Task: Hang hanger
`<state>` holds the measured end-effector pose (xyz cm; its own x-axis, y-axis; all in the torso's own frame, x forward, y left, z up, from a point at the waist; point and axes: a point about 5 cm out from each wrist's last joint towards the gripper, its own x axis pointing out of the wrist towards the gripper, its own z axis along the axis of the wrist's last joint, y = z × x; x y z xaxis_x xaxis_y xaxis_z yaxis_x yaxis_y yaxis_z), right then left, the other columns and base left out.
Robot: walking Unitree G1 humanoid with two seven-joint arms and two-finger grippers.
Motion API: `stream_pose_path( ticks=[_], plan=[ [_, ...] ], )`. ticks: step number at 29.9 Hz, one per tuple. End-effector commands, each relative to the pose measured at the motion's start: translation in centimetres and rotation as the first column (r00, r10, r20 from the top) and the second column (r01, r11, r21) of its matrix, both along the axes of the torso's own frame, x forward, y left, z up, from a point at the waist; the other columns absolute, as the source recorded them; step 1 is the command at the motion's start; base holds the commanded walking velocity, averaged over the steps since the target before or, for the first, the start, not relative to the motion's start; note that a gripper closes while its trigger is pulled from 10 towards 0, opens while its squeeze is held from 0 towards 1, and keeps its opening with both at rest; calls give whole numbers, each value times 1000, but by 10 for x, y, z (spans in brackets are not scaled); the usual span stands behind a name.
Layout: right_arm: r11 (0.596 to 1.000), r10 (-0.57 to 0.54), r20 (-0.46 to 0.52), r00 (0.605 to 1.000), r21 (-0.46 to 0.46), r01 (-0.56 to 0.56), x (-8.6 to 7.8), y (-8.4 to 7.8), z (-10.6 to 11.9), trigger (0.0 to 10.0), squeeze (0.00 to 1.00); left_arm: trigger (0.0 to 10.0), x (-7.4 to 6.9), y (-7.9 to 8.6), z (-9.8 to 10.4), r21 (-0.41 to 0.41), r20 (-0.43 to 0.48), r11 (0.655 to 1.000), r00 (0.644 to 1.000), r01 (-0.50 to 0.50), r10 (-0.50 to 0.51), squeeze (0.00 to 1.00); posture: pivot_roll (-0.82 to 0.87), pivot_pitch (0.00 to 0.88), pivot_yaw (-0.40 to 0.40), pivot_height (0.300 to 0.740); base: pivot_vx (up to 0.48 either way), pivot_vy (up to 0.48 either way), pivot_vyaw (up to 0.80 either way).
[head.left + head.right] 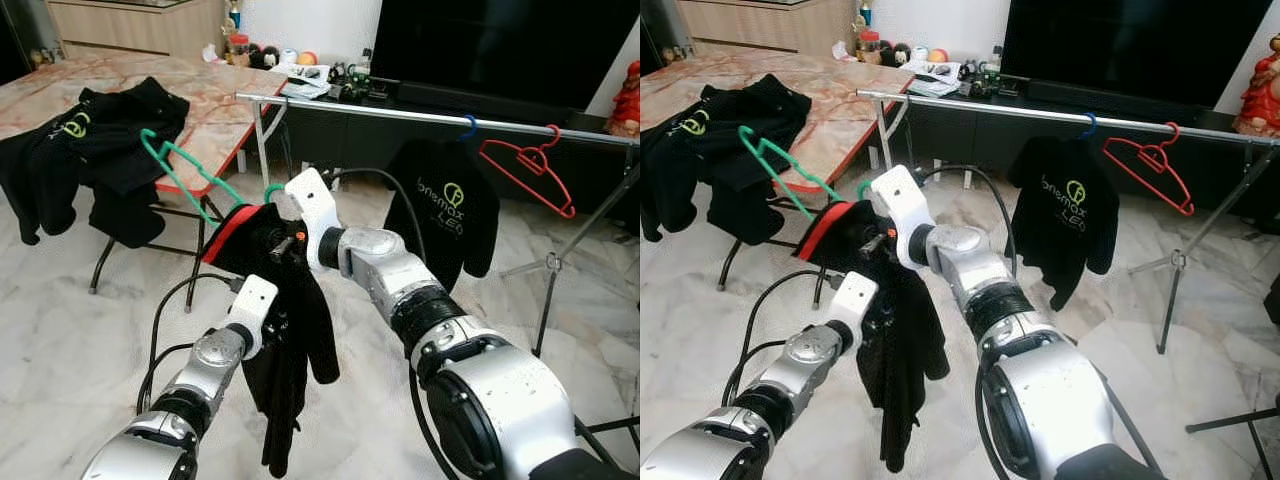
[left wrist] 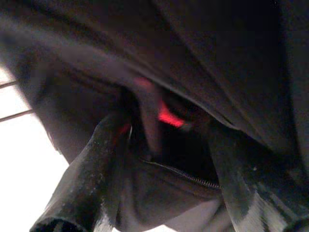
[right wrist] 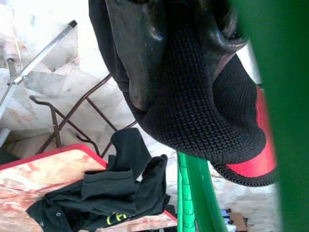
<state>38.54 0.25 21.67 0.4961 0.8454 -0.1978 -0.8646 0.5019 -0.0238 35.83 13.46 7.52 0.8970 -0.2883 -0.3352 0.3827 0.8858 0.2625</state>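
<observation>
A black jacket (image 1: 290,340) with a red-lined collar hangs in front of me on a green hanger (image 1: 180,170). One arm of the hanger sticks out toward the table. My right gripper (image 3: 178,53) is shut on the jacket's knit collar, right beside the hanger's green hook (image 1: 270,190). My left gripper (image 2: 164,193) is pushed into the jacket's folds lower down. Its fingers (image 2: 82,183) are spread, with loose cloth and a zipper between them. The silver clothes rail (image 1: 400,112) runs across behind, above the jacket.
On the rail hang a black shirt (image 1: 445,210) on a blue hanger and a bare red hanger (image 1: 530,165). A marble-top table (image 1: 220,110) to the left holds more black clothes (image 1: 100,140). The rail's stand legs (image 1: 545,290) spread at right, and a dark TV cabinet stands behind.
</observation>
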Motion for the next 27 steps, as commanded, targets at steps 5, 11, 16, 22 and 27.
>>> stream_pose_path(
  ticks=[5, 11, 16, 22, 27],
  plan=[
    [998, 35, 68, 997, 45, -38, 0, 8, 25, 10000, 0, 10000, -3, 8, -11, 116, -45, 992, 997, -60, 65, 0, 122, 0, -93, 740, 0, 0, 0],
    [998, 37, 73, 997, 51, -41, 0, 9, 29, 10000, 0, 10000, -4, 22, -15, 275, -32, 953, 990, -123, 137, 0, 122, 0, -93, 740, 0, 0, 0],
    [998, 40, 75, 996, 55, -44, 0, 9, 29, 10000, 0, 10000, -6, 32, -17, 391, -8, 908, 986, -149, 165, 0, 122, 0, -93, 740, 0, 0, 0],
    [995, 64, 69, 996, 78, -70, -1, 11, 31, 10000, 0, 10000, -4, 39, -13, 369, 58, 894, 966, -255, 251, 0, 114, 0, -92, 740, 0, 0, 0],
    [993, 73, 68, 995, 85, -78, -2, 12, 31, 10000, 0, 10000, 0, 42, -5, 351, 127, 879, 947, -321, 295, 0, 113, 0, -91, 740, 0, 0, 0]
  ],
)
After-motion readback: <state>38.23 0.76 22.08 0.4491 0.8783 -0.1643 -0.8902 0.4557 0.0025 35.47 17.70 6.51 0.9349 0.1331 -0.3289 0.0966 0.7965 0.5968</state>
